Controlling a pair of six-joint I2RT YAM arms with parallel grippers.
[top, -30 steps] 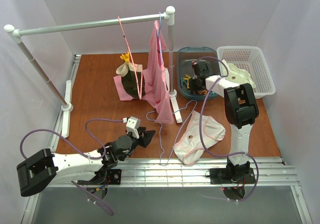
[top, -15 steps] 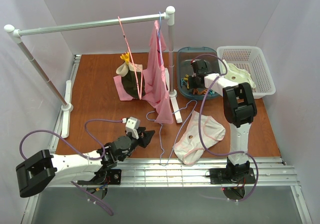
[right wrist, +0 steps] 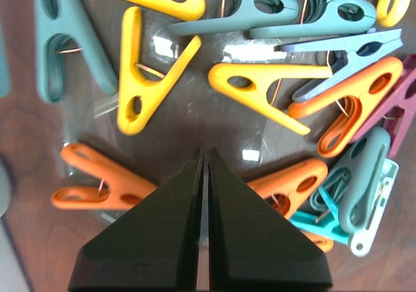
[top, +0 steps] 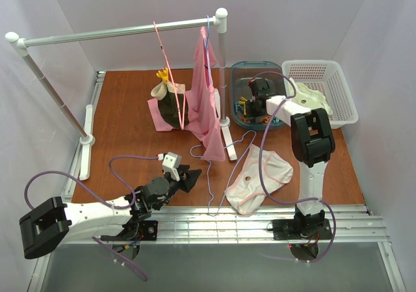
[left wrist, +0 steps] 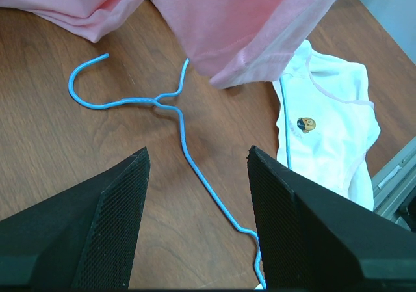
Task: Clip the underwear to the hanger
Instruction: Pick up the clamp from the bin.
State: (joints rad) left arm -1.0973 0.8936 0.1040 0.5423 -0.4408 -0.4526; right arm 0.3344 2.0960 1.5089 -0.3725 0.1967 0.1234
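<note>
Left wrist view: left gripper [left wrist: 197,150] jaws spread, nothing between them, above the wooden counter [left wrist: 78,142]. Hanger [left wrist: 184,146] lies flat, hook at 10 o'clock, one arm running toward 5 o'clock between the jaws. The other arm goes under the hem of a hanging pink garment [left wrist: 247,19] at 12 o'clock. Underwear [left wrist: 328,136] lies flat at 3 o'clock, small bear print up.

Right wrist view: right gripper [right wrist: 203,155] jaws pressed together, nothing visible between them, tips down among loose clothespins [right wrist: 260,87]. Orange peg [right wrist: 130,191] at 8 o'clock, a second orange one at 4 o'clock, yellow ones at 11 o'clock.

Top external view: right arm reaches into the dark bin [top: 257,64] at 1 o'clock, white basket [top: 341,100] just beside it at 2 o'clock. Underwear sits on the counter at 5 o'clock, hanger just beside it toward 6 o'clock. Left arm is low at 7 o'clock.
</note>
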